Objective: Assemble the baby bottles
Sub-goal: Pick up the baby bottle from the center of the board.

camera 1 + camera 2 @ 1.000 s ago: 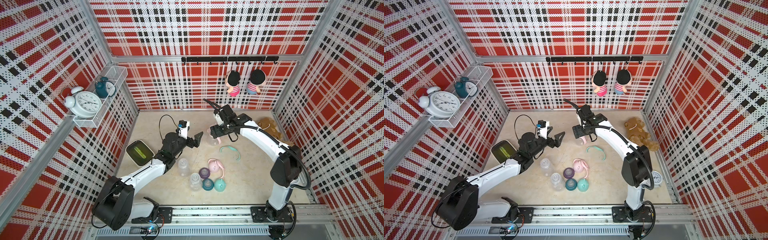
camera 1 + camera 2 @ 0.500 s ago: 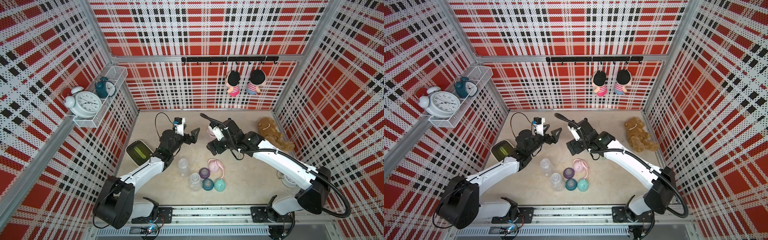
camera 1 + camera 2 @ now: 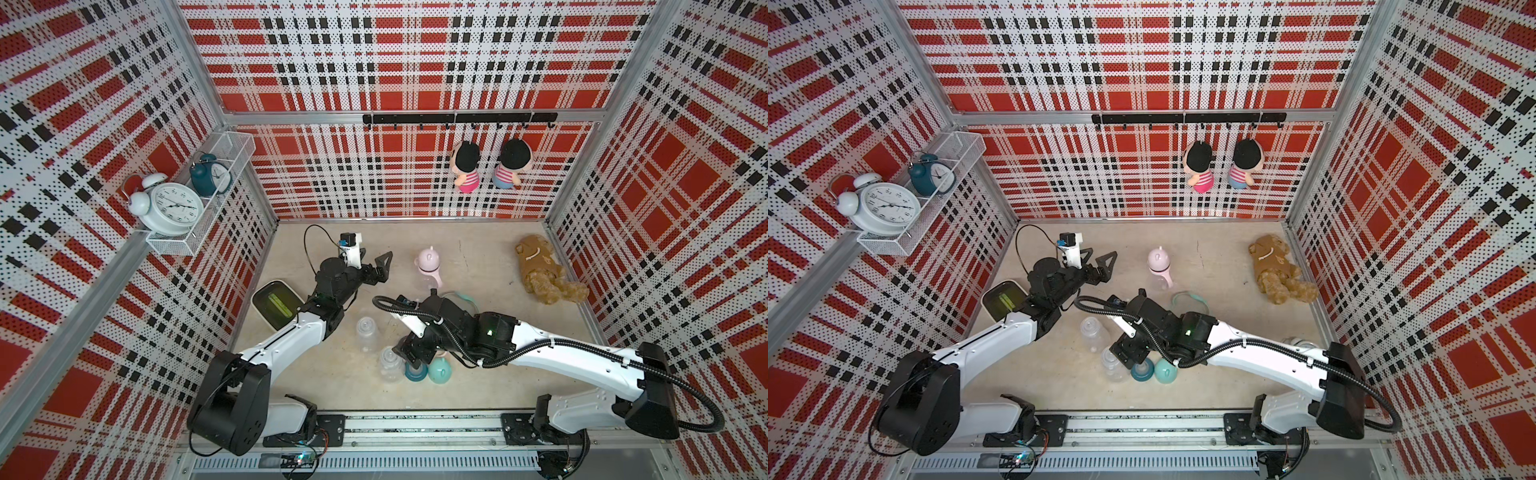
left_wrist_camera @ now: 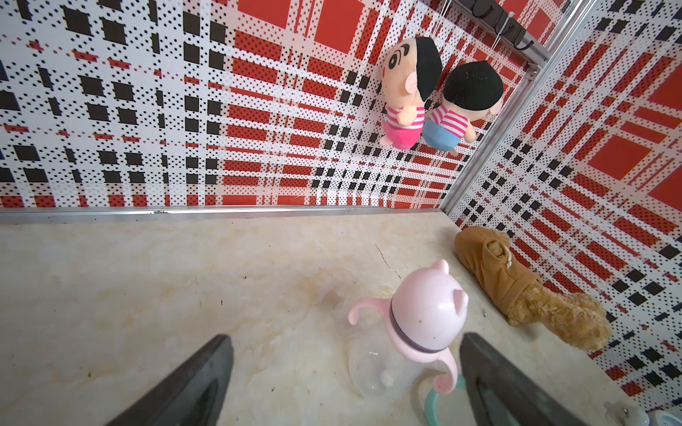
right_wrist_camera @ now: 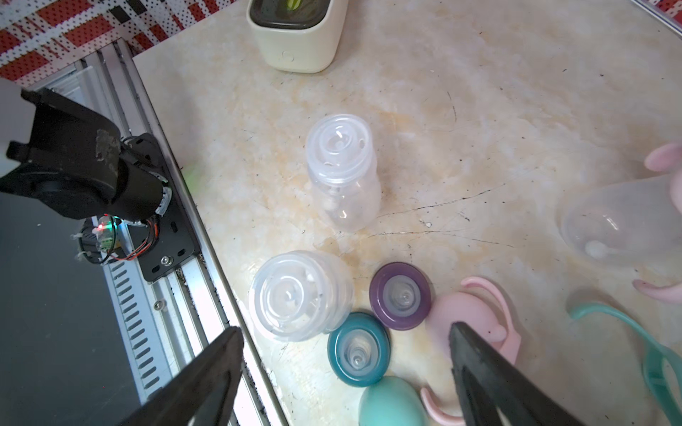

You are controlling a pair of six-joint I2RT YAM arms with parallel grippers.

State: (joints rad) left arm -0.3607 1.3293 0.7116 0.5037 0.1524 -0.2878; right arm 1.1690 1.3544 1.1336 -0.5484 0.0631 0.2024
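Baby bottle (image 3: 428, 262), pink, stands assembled and released.
Right gripper (image 5: 347, 330), gaping and empty, has swung to the front-edge teal collar (image 5: 358, 350); left gripper (image 4: 343, 336), likewise gaping and empty, stays back by the pink bottle.

red, white and black plaid walls (image 3: 415, 62), pink-capped bottle (image 3: 428, 262), teal collar (image 5: 358, 350), purple collar (image 5: 400, 295), brown plush (image 3: 544, 274)

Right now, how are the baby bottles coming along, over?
Left jaws open, empty, facing capped pink bottle. Right jaws open, empty, over teal collar. Two clear bottles uncapped. Nothing seen blocking.
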